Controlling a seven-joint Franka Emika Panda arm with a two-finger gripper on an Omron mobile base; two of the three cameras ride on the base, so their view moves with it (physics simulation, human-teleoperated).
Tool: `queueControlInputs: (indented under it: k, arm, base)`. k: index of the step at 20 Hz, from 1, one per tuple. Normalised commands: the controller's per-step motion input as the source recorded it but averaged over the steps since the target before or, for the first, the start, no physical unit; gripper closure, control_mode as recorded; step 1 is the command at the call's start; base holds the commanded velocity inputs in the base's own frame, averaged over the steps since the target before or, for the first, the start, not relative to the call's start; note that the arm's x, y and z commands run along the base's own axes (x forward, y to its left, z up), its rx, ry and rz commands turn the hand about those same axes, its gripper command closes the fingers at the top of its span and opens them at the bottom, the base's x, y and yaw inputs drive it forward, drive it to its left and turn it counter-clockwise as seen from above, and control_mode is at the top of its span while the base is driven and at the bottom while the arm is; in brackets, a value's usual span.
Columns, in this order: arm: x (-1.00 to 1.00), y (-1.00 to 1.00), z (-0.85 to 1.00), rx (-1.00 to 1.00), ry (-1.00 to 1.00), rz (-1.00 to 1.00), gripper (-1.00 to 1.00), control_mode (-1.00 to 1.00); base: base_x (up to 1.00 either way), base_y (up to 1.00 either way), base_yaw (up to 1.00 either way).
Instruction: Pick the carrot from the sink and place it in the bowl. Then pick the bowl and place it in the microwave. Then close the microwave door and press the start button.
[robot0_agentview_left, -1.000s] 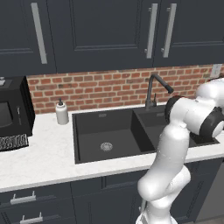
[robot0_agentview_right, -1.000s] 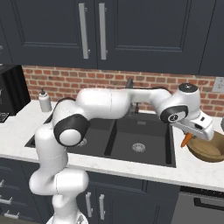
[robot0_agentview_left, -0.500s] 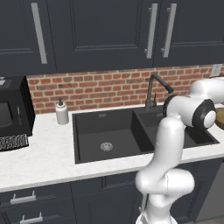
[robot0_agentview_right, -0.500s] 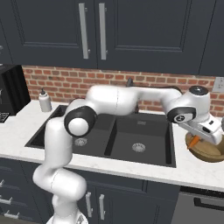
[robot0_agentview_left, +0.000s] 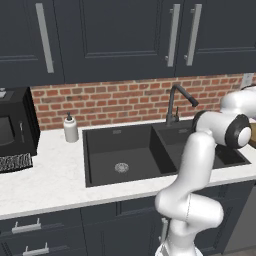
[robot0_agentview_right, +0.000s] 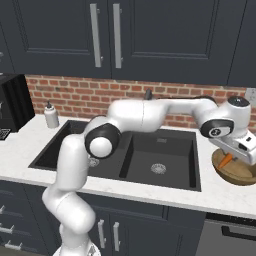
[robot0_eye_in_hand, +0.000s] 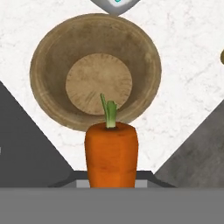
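Claw (robot0_agentview_right: 231, 159) carried carrot (robot0_eye_in_hand: 111, 154) over bowl (robot0_eye_in_hand: 94, 70), fingertips hidden.

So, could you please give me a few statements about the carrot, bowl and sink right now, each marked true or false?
1. The tool holds the carrot. True.
2. The carrot lies in the sink. False: it hangs above the bowl.
3. The bowl sits on the counter right of the sink. True.
4. The bowl already holds a yellow fruit. False: it is empty.
5. A soap bottle stands left of the sink. True.
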Motion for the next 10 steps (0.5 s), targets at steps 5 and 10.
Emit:
queueControlInputs:
  k: [5,10]
  arm:
    - [0.32,0.0,-0.45,0.0,-0.01,0.0,1.0,-1.0]
    - [0.38,-0.11,-0.25,0.0,0.0,0.0,1.0,-1.0]
  base:
    - [0.0,0.0,0.0]
    - [0.0,0.0,0.0]
